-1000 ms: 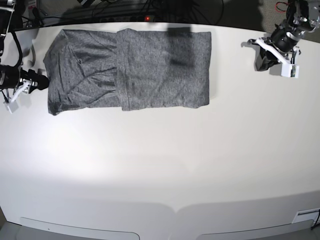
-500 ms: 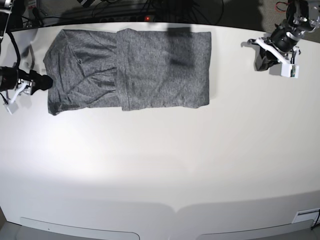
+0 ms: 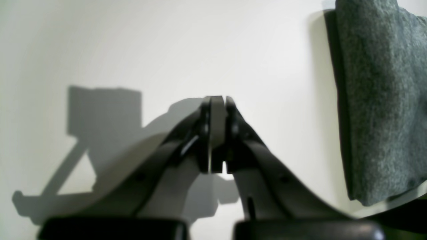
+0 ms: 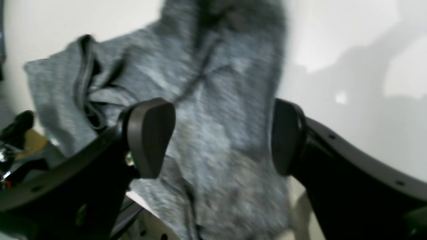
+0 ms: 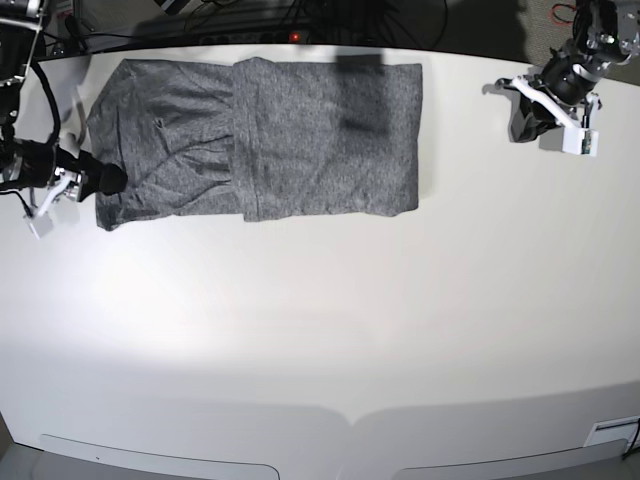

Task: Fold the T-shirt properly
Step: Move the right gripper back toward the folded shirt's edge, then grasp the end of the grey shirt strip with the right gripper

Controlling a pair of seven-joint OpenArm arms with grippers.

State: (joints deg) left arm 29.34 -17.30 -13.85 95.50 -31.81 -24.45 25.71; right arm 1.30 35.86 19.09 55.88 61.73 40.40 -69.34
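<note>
Base view: bare white table (image 5: 320,340) fills the lower frame. Farther back, the T-shirt (image 5: 255,138) is laid flat at upper left, partly folded. At its left edge the right gripper (image 5: 100,182) is held wide open, its pads (image 4: 150,136) straddling the cloth without closing on it. At upper right, well apart, the left gripper (image 5: 572,122) is pressed shut on nothing.

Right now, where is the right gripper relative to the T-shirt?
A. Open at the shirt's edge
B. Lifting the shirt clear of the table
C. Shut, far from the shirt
A: the right gripper has its fingers spread apart over the T-shirt, at its edge.
</note>
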